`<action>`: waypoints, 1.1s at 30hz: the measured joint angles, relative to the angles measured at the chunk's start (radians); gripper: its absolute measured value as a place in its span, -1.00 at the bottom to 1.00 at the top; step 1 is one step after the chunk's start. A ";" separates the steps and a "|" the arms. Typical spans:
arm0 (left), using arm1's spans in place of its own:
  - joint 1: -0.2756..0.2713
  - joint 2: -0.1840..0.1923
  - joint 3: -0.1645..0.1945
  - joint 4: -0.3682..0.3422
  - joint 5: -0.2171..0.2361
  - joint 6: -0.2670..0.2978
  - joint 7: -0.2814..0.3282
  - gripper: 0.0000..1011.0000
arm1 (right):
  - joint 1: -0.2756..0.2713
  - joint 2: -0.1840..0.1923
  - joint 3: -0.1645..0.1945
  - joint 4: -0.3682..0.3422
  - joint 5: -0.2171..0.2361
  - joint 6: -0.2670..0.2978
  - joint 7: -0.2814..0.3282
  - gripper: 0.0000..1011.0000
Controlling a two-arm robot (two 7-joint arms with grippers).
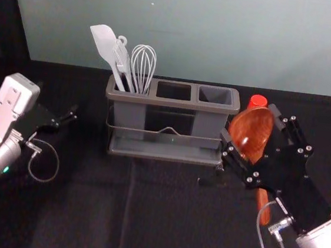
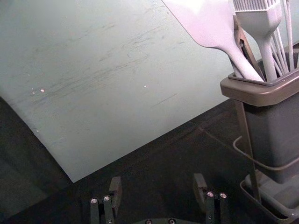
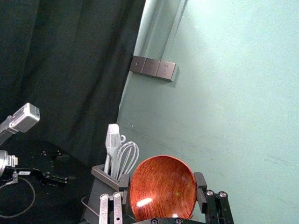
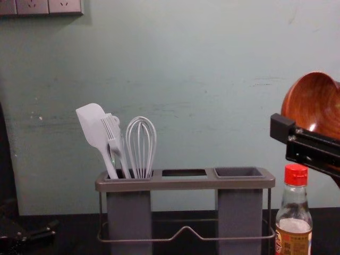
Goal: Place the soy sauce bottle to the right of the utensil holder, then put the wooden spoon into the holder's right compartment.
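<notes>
The wooden spoon (image 1: pixel 251 133) is held by my right gripper (image 1: pixel 250 128), right of the holder, bowl up and handle pointing down; in the right wrist view its bowl (image 3: pixel 162 187) fills the gap of the right gripper (image 3: pixel 162 184). In the chest view the spoon (image 4: pixel 311 101) hangs above the soy sauce bottle (image 4: pixel 294 223), which stands upright just right of the utensil holder (image 4: pixel 186 183). The bottle's red cap (image 1: pixel 257 101) shows behind the bowl. The holder's right compartment (image 1: pixel 215 95) has nothing in it. My left gripper (image 1: pixel 64 121) is parked open at the left; its fingertips (image 2: pixel 199 182) are apart.
A white spatula (image 1: pixel 104 45), a brush (image 1: pixel 122 60) and a whisk (image 1: pixel 143 65) stand in the holder's left compartment. Behind the black-covered table (image 1: pixel 162 212) rises a pale green wall (image 1: pixel 222 35).
</notes>
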 joint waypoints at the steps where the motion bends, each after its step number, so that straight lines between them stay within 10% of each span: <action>1: 0.000 0.000 0.000 0.000 0.000 0.000 0.000 0.99 | 0.000 0.000 0.000 0.000 0.000 0.000 0.000 0.66; 25: 0.000 0.000 0.000 0.000 0.000 0.000 0.000 0.99 | 0.004 -0.001 0.010 -0.006 0.009 0.013 0.010 0.66; 33: 0.000 0.000 0.000 0.000 0.000 0.000 0.000 0.99 | 0.113 -0.013 0.004 0.012 0.056 0.073 0.072 0.66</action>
